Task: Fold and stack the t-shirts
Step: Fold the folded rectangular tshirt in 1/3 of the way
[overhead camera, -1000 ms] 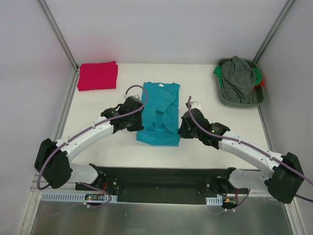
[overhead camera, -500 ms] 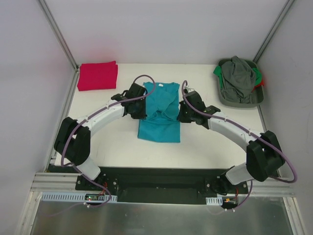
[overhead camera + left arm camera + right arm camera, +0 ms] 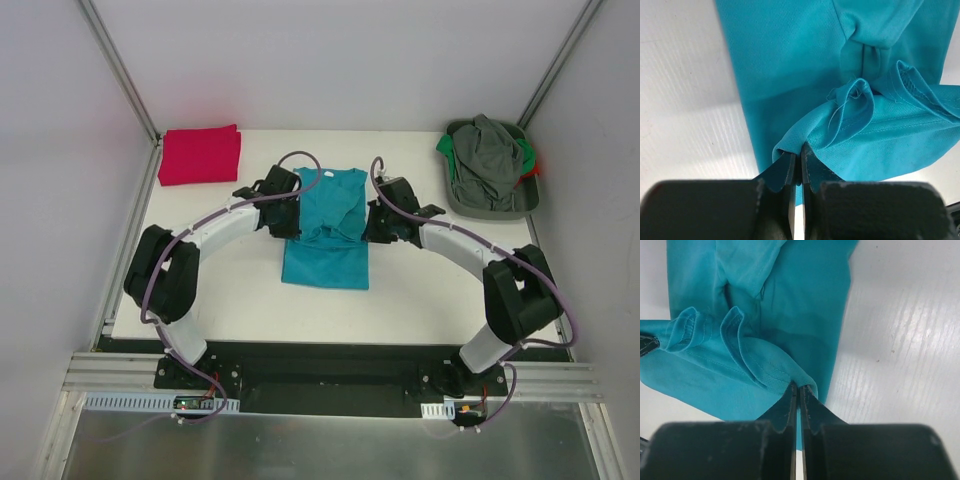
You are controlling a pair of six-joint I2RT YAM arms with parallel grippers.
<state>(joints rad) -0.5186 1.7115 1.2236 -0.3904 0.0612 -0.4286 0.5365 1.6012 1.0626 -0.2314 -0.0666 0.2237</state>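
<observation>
Now left gripper [image 3: 797, 157] and right gripper [image 3: 798, 392] each clamp the teal shirt [image 3: 325, 262] hem; we should carry both corners level, cloth taut between them.

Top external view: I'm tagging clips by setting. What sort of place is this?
Probably a lab test cell for robot laundry folding: plain white panels surround the table, and a teal t-shirt, a folded red t-shirt and a bin of clothes sit on it.
</observation>
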